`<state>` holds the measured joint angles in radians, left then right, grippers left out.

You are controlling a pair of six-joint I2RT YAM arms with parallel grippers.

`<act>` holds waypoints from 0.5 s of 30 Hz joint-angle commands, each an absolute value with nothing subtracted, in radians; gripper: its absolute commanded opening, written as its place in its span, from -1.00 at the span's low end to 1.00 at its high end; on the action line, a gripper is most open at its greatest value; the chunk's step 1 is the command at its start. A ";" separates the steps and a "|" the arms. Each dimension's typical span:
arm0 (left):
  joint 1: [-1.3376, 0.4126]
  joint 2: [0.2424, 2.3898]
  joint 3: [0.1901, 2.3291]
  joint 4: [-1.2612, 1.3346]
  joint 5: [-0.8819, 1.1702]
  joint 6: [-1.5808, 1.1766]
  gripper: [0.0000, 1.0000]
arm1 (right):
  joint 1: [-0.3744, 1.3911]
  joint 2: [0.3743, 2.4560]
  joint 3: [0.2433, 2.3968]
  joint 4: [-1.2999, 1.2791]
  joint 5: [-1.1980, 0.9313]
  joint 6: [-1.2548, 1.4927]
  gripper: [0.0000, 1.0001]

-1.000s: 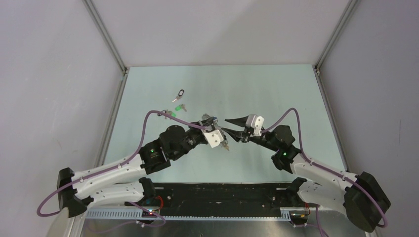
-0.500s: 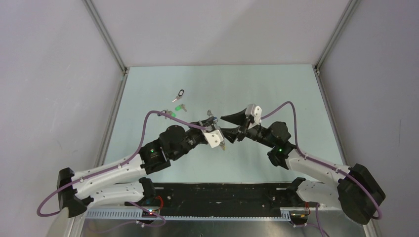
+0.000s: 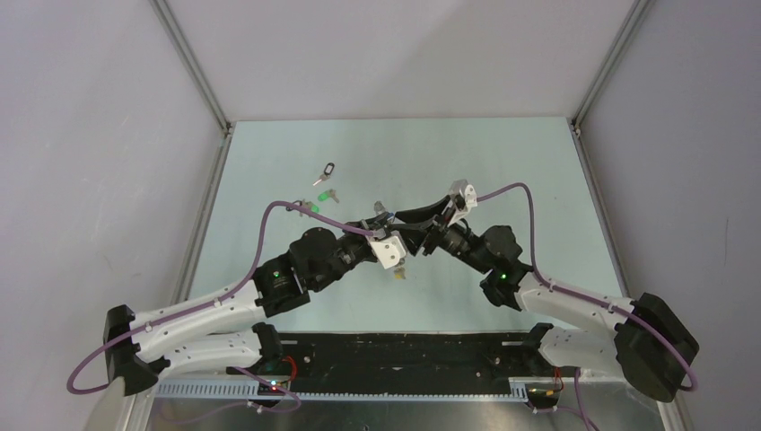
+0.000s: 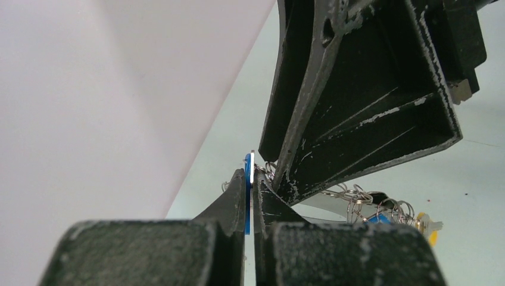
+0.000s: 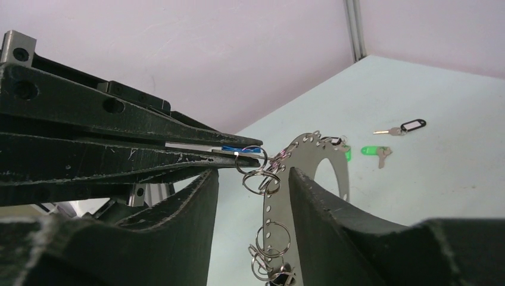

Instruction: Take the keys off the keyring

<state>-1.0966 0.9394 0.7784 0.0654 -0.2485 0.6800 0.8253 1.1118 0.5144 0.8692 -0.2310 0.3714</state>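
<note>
Now my left gripper (image 4: 251,185) clamps the blue key (image 5: 233,149). My right gripper (image 5: 253,196) straddles the keyring (image 5: 301,158), jaws spread. Next I must close and pull.

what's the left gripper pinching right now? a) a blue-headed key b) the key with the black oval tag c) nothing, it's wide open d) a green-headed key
a: the left gripper is closed on a blue-headed key, whose blue plastic and silver metal edge are sandwiched between the two fingers in both wrist views.
</note>
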 commanded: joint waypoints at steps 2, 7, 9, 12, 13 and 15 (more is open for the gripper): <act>-1.093 0.922 0.824 0.144 -0.252 0.672 -1.00 | 0.845 1.138 0.554 0.941 -0.147 0.416 -0.02; -1.092 0.923 0.825 0.143 -0.252 0.673 -1.00 | 0.860 1.159 0.555 0.940 -0.105 0.413 -0.10; -1.092 0.923 0.826 0.143 -0.252 0.672 -1.00 | 0.866 1.167 0.555 0.950 -0.085 0.416 -0.21; -1.092 0.924 0.825 0.143 -0.250 0.671 -1.00 | 0.879 1.184 0.555 0.984 -0.062 0.421 -0.21; -1.092 0.925 0.825 0.144 -0.250 0.671 -1.00 | 0.882 1.186 0.555 0.992 -0.059 0.421 -0.19; -1.092 0.925 0.825 0.143 -0.251 0.672 -0.99 | 0.891 1.191 0.555 1.009 -0.043 0.422 -0.18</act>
<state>-1.0962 0.9394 0.7784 0.0662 -0.2562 0.6800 0.8749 1.1801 0.5167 0.9138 -0.1074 0.4129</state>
